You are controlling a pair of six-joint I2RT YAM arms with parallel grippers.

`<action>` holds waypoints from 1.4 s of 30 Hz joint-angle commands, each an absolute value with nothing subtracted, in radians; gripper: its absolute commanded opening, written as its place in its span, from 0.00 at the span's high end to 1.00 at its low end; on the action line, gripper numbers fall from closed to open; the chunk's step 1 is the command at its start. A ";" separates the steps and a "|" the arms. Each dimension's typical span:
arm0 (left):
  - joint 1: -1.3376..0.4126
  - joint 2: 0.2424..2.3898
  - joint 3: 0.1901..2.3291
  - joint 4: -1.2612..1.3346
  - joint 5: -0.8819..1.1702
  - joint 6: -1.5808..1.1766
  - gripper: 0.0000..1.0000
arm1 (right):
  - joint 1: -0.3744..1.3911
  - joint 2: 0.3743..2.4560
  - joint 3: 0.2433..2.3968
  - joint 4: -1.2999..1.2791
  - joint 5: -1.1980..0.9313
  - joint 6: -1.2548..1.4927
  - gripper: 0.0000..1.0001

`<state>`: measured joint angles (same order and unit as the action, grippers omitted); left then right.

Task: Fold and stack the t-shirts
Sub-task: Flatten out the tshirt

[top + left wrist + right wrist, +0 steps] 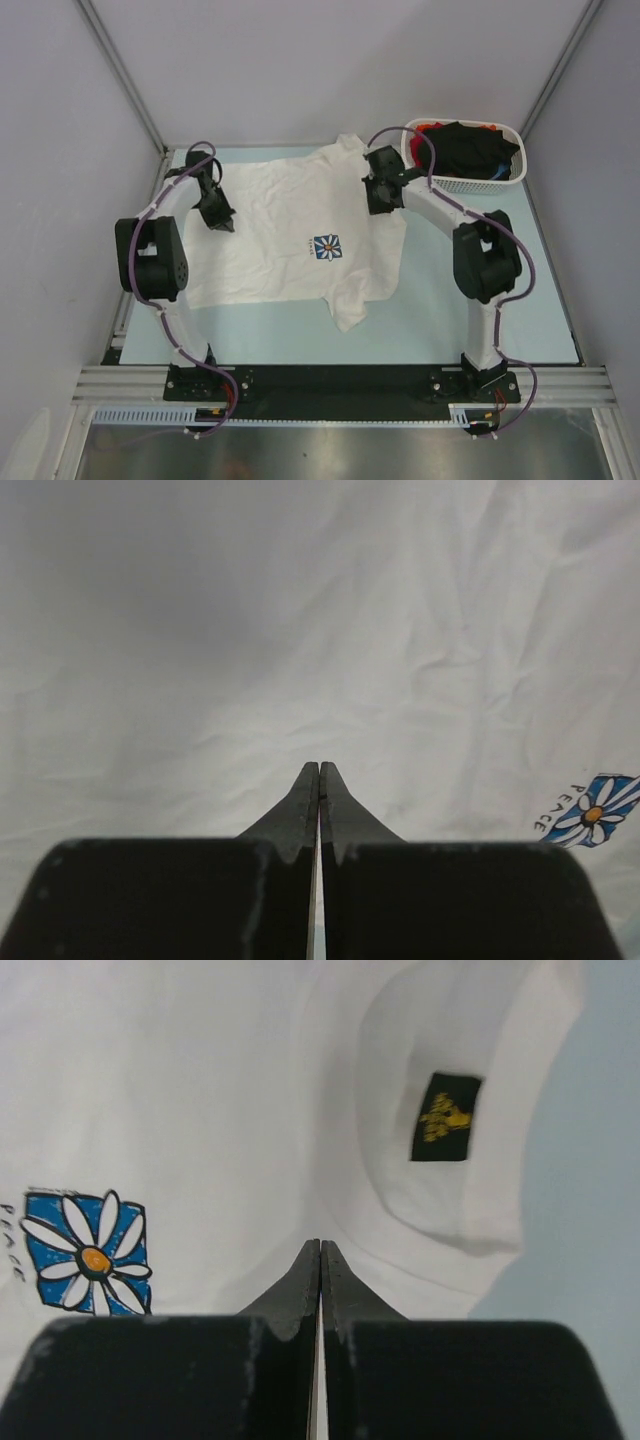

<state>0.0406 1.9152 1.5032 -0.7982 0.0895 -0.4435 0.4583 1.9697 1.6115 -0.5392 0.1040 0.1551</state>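
Note:
A white t-shirt (290, 235) lies spread flat on the table, with a blue-square daisy print (326, 246) near its middle. My left gripper (222, 225) is shut and empty over the shirt's left part; its view shows white cloth (250, 630) and the daisy print (595, 812). My right gripper (380, 205) is shut and empty over the shirt near the collar; its view shows the daisy print (88, 1253) and a dark neck label (445, 1117). Black (470, 148) and red (428, 126) shirts lie in the basket.
A white perforated basket (470, 182) stands at the back right of the pale blue table (480, 330). Grey walls enclose the back and sides. The arm bases sit on a black rail (340, 380) at the near edge.

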 commanded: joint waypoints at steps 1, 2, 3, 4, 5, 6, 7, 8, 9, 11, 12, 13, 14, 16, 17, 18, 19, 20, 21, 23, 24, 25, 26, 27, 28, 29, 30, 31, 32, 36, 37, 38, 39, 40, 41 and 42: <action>0.015 1.930 1.463 -0.859 0.078 -0.437 1.00 | 0.471 2.095 1.726 -0.695 -0.055 0.176 1.00; 0.012 1.933 1.454 -0.862 0.071 -0.431 1.00 | 0.468 2.138 1.756 -0.696 -0.092 0.172 1.00; 0.009 1.937 1.448 -0.885 0.055 -0.433 1.00 | 0.468 2.155 1.778 -0.744 -0.095 0.173 1.00; 0.009 1.934 1.440 -0.887 0.045 -0.433 1.00 | 0.468 2.167 1.784 -0.752 -0.101 0.169 1.00; 0.009 1.928 1.433 -0.887 0.026 -0.431 1.00 | 0.469 2.175 1.787 -0.755 -0.109 0.166 1.00; 0.009 1.925 1.430 -0.897 0.020 -0.433 1.00 | 0.469 2.184 1.796 -0.771 -0.104 0.166 1.00; 0.009 1.928 1.427 -0.900 0.014 -0.430 1.00 | 0.469 2.184 1.795 -0.772 -0.103 0.164 1.00; 0.009 1.943 1.427 -0.914 0.002 -0.425 1.00 | 0.468 2.187 1.793 -0.772 -0.109 0.161 1.00; 0.009 1.956 1.434 -0.926 0.002 -0.420 1.00 | 0.465 2.206 1.802 -0.793 -0.107 0.161 1.00; 0.009 2.003 1.450 -0.977 -0.032 -0.422 1.00 | 0.462 2.235 1.825 -0.851 -0.109 0.150 1.00; 0.009 2.014 1.451 -0.989 -0.037 -0.420 1.00 | 0.462 2.262 1.836 -0.871 -0.107 0.146 1.00; -0.018 2.023 1.450 -0.999 -0.044 -0.426 1.00 | 0.462 2.279 1.857 -0.893 -0.106 0.138 1.00; -0.018 2.034 1.441 -1.011 -0.049 -0.429 1.00 | 0.462 2.290 1.867 -0.932 -0.098 0.134 1.00; -0.020 2.042 1.433 -1.029 -0.069 -0.440 1.00 | 0.460 2.299 1.865 -0.954 -0.089 0.141 1.00; -0.021 2.042 1.421 -1.046 -0.071 -0.443 1.00 | 0.460 2.298 1.862 -0.974 -0.066 0.146 1.00; -0.021 2.043 1.413 -1.052 -0.075 -0.446 1.00 | 0.462 2.299 1.861 -0.986 -0.057 0.150 1.00; -0.021 2.042 1.404 -1.057 -0.080 -0.452 1.00 | 0.463 2.299 1.858 -1.002 -0.026 0.153 1.00; -0.021 2.034 1.382 -1.065 -0.084 -0.454 1.00 | 0.463 2.299 1.850 -1.026 -0.017 0.163 1.00; -0.021 2.033 1.371 -1.066 -0.089 -0.454 1.00 | 0.462 2.302 1.850 -1.046 -0.006 0.167 1.00; -0.023 2.025 1.338 -1.075 -0.091 -0.459 1.00 | 0.459 2.301 1.819 -1.071 0.000 0.176 1.00; -0.023 2.019 1.324 -1.077 -0.091 -0.462 1.00 | 0.457 2.295 1.800 -1.072 -0.002 0.184 1.00; -0.025 2.000 1.307 -1.072 -0.094 -0.471 1.00 | 0.459 2.280 1.780 -1.071 -0.002 0.187 1.00; -0.025 1.990 1.272 -1.074 -0.095 -0.474 1.00 | 0.459 2.275 1.740 -1.074 -0.002 0.187 1.00; -0.025 1.980 1.252 -1.074 -0.101 -0.479 1.00 | 0.459 2.266 1.721 -1.075 -0.002 0.195 1.00; -0.025 1.970 1.229 -1.063 -0.103 -0.485 1.00 | 0.459 2.260 1.701 -1.078 -0.002 0.198 1.00; -0.025 1.950 1.188 -1.062 -0.106 -0.486 1.00 | 0.457 2.247 1.657 -1.080 -0.002 0.204 1.00; -0.025 1.939 1.166 -1.060 -0.106 -0.491 1.00 | 0.459 2.238 1.634 -1.078 0.000 0.207 1.00; -0.025 1.930 1.146 -1.055 -0.104 -0.492 1.00 | 0.459 2.229 1.608 -1.080 -0.009 0.213 1.00; -0.025 1.915 1.112 -1.054 -0.104 -0.494 1.00 | 0.460 2.208 1.586 -1.080 -0.009 0.216 1.00; -0.025 1.869 1.039 -1.043 -0.115 -0.502 1.00 | 0.462 2.145 1.470 -1.092 -0.012 0.236 1.00; -0.025 1.861 1.026 -1.037 -0.114 -0.502 1.00 | 0.462 2.129 1.456 -1.110 -0.014 0.244 1.00; -0.025 1.853 1.003 -1.034 -0.115 -0.505 1.00 | 0.463 2.119 1.441 -1.121 -0.014 0.251 1.00; -0.025 1.845 0.994 -1.032 -0.117 -0.505 1.00 | 0.465 2.091 1.416 -1.129 -0.017 0.256 1.00; -0.025 1.841 0.985 -1.023 -0.117 -0.506 1.00 | 0.465 2.080 1.404 -1.149 -0.026 0.268 1.00; -0.025 1.838 0.967 -1.019 -0.114 -0.505 1.00 | 0.468 2.068 1.394 -1.154 -0.031 0.273 1.00; -0.025 1.835 0.959 -1.016 -0.114 -0.508 1.00 | 0.472 2.050 1.385 -1.158 -0.034 0.276 1.00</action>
